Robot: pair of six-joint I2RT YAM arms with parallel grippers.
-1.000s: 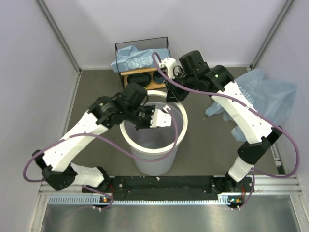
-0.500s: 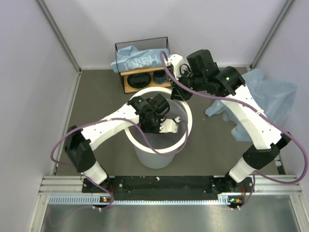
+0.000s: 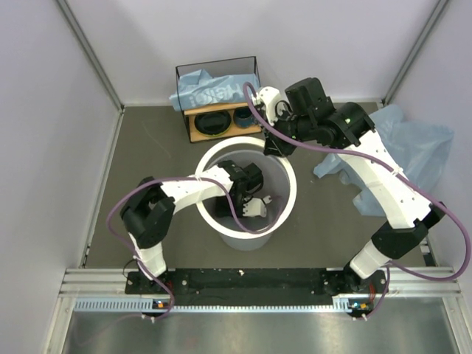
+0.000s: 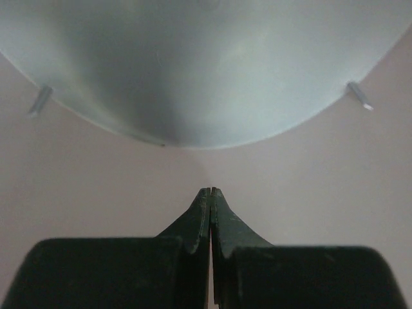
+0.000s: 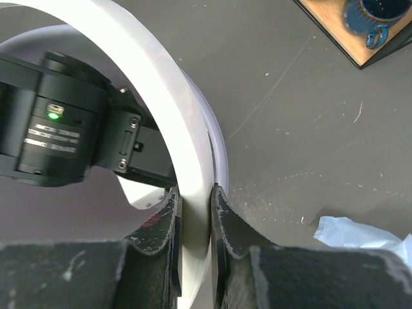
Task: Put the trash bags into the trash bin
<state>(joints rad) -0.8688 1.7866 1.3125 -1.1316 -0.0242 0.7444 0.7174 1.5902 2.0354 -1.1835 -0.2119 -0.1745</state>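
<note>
The trash bin (image 3: 249, 240) stands mid-table, topped by its thick white ring rim (image 3: 220, 148). My right gripper (image 3: 274, 146) is shut on the rim's far right side; in the right wrist view its fingers (image 5: 194, 193) pinch the white rim (image 5: 148, 77) from inside and outside. My left gripper (image 3: 264, 203) reaches down inside the bin, shut with nothing in it (image 4: 211, 190), facing the bin's bare greyish bottom (image 4: 206, 71). One light-blue trash bag (image 3: 210, 90) lies on top of the shelf. Another trash bag (image 3: 413, 151) lies on the table at the right, its corner (image 5: 360, 233) showing.
A black-wire-framed wooden shelf (image 3: 193, 125) stands behind the bin, holding dark bowls and a cup (image 3: 242, 116). Grey walls close in at the left, back and right. My left arm (image 3: 192, 190) crosses over the bin's near-left rim.
My left arm has swung in and dropped deep into the bin, its gripper closing from partly open to shut. The right gripper has kept its hold on the rim, which shifted slightly toward the back right.
</note>
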